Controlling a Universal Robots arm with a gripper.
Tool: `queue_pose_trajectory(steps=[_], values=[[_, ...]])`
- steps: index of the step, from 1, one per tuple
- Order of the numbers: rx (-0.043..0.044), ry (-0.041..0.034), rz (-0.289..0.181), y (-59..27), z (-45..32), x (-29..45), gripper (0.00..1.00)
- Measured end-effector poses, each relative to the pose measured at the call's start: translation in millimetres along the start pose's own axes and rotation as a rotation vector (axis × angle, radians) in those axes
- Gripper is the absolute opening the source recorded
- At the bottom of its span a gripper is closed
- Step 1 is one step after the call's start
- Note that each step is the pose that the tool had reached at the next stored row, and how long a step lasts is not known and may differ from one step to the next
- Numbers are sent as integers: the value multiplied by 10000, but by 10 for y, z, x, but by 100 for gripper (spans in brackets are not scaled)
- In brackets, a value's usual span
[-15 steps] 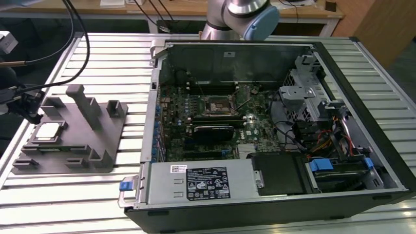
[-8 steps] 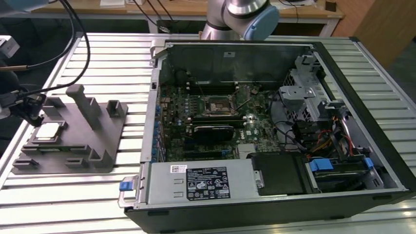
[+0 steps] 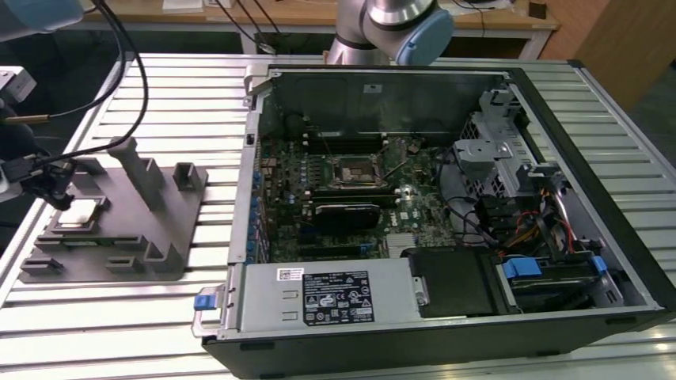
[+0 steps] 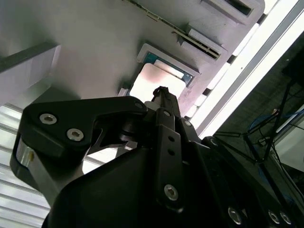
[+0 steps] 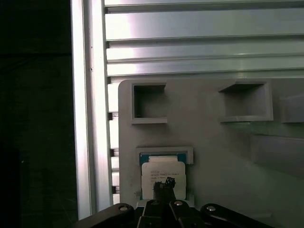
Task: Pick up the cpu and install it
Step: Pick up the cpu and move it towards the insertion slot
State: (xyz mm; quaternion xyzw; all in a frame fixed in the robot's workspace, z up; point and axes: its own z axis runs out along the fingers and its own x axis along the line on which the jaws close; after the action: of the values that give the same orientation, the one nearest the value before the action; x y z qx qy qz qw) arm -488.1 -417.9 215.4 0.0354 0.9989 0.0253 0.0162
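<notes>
Tool: the black tool [image 3: 60, 202] hangs tip-down over the cpu; in both wrist views its narrow tip [image 4: 161, 91] [image 5: 164, 183] lies across the chip's pale top. It is pressed together; whether it touches the chip cannot be told.
Cpu: the cpu [image 3: 82, 214] lies flat in a shallow framed recess of the grey fixture block, well apart from the computer case.
First wrist view: the cpu [image 5: 159, 170] shows dark print on its silvery lid and a blue-green rim inside the recess.
Second wrist view: the cpu [image 4: 154, 78] shows from above, behind the tool's black linkage.
Fixture block: the grey fixture block [image 3: 158, 237] [image 4: 95, 42] [image 5: 213, 142] has square pockets and upright posts [image 3: 142, 170].
Surface: the slatted aluminium surface [image 3: 158, 87] [image 5: 190, 47] carries block and case.
Exterior view: the open computer case [image 3: 591, 119] lies at the exterior view's right of the block; the black metal-framed socket [image 3: 354, 170] sits on its motherboard [image 3: 280, 206].
Arm: its silver and blue joint [image 3: 407, 28] stands behind the case.
</notes>
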Motion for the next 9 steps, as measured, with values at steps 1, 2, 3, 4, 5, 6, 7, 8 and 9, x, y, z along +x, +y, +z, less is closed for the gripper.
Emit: queue_pose_trajectory(steps=[1,2,3,4,5,6,7,8,9], values=[[0,0,0,-1,13,2,11],[0,0,0,-2,24,4,11],[0,0,0,-3,37,6,11],[1,1,0,-4,48,8,11],[0,1,0,-5,61,9,11],[0,0,0,-6,73,10,11],[0,0,0,-7,86,12,11],[0,0,0,-8,98,13,11],[0,-1,0,-9,110,14,11]])
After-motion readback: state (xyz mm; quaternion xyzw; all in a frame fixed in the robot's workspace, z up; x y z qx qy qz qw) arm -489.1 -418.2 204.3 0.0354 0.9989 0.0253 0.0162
